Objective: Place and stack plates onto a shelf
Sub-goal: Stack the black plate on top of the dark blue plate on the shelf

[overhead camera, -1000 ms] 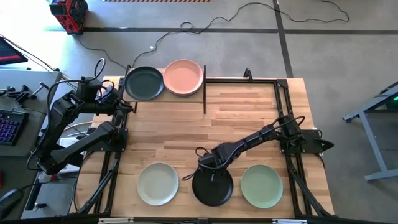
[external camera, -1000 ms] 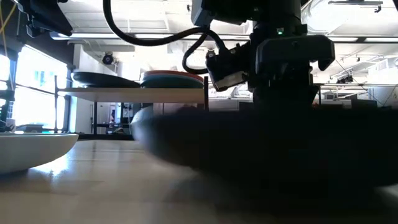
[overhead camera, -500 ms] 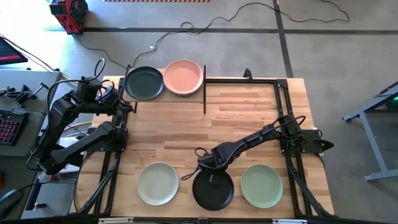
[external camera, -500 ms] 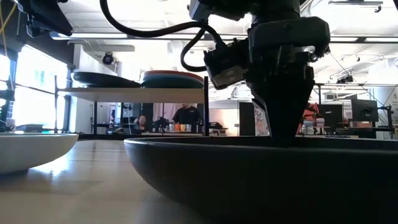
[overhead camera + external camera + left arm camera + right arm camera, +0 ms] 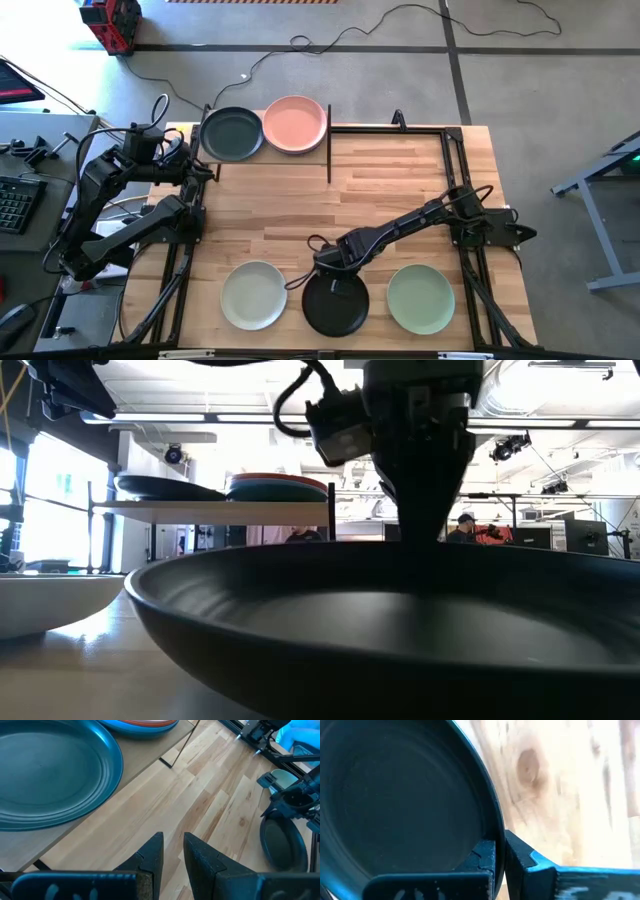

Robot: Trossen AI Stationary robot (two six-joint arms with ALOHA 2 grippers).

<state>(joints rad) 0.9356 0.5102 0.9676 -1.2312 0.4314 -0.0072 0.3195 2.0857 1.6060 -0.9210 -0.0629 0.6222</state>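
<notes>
Right gripper (image 5: 331,268) clamped on black plate (image 5: 335,303) rim; plate now lifted, tilted and shifted left versus before; next likely carry to shelf (image 5: 262,157); left gripper (image 5: 172,851) idle, nearly closed.

black plate (image 5: 400,630) cropped, blocking tabletop

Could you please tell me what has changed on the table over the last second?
The right hand, shut on the far rim of the black plate, has drawn it left, toward the cream-green plate and away from the sage green plate. The left hand, both other plates on the table and those on the shelf stayed put.
</notes>
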